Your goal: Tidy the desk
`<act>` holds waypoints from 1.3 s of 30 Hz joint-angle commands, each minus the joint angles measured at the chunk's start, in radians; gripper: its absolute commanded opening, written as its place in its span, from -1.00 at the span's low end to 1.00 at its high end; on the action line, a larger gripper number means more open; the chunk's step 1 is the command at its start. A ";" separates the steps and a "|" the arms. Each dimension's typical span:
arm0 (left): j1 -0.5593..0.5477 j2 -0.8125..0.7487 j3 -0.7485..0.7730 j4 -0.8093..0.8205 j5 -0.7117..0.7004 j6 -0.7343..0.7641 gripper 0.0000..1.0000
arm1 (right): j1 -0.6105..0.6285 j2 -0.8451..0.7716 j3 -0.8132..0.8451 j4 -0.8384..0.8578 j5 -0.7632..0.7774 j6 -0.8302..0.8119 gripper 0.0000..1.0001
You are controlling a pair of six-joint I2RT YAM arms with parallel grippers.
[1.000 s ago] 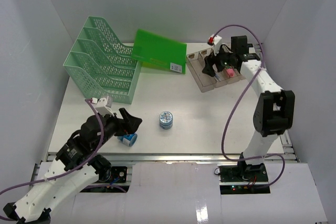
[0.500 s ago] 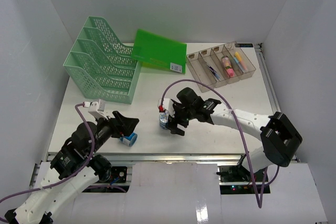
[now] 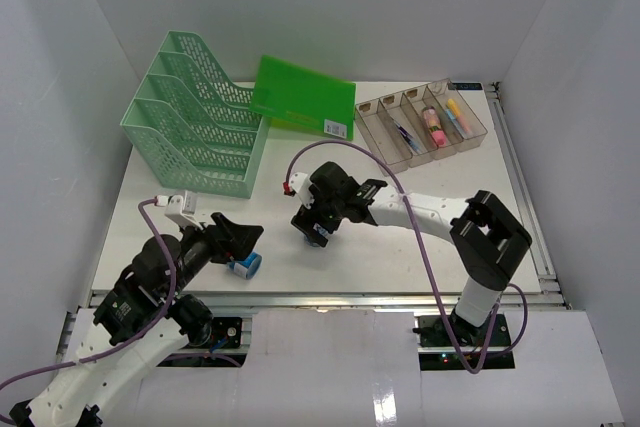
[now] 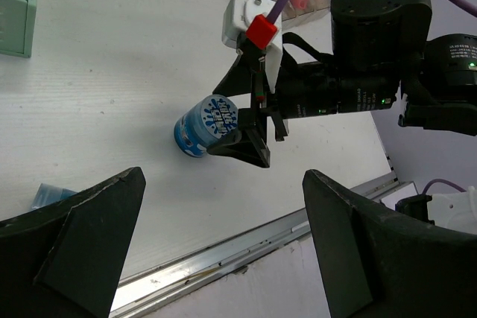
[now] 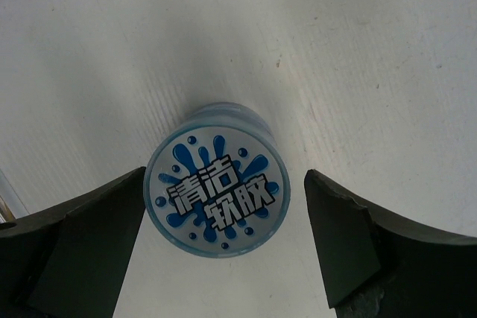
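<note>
The desk (image 3: 400, 247) is lying flat and white under both arms. The right fingers (image 3: 313, 228) are reaching down at its centre, spread wide on either side of a round blue tub (image 5: 216, 197) that is standing upright. They are gripping nothing, and each is showing a gap to the tub. The left fingers (image 3: 240, 239) are hovering over the near left part, gaping open and empty, just beside a small blue object (image 3: 244, 265) lying on the desk.
</note>
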 commanded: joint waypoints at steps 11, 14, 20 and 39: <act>0.003 -0.008 -0.003 0.015 0.000 0.003 0.96 | 0.010 0.085 0.103 -0.004 0.051 -0.047 -0.26; 0.003 -0.008 -0.003 0.015 0.002 0.004 0.96 | -0.008 0.046 0.102 -0.003 0.042 -0.055 -0.67; 0.003 -0.007 -0.006 0.017 0.007 0.005 0.96 | -0.203 -0.017 0.214 -0.025 -0.051 -0.066 -0.85; 0.003 0.022 -0.007 0.025 0.017 0.013 0.96 | -0.644 0.474 0.891 0.059 0.015 0.052 -0.85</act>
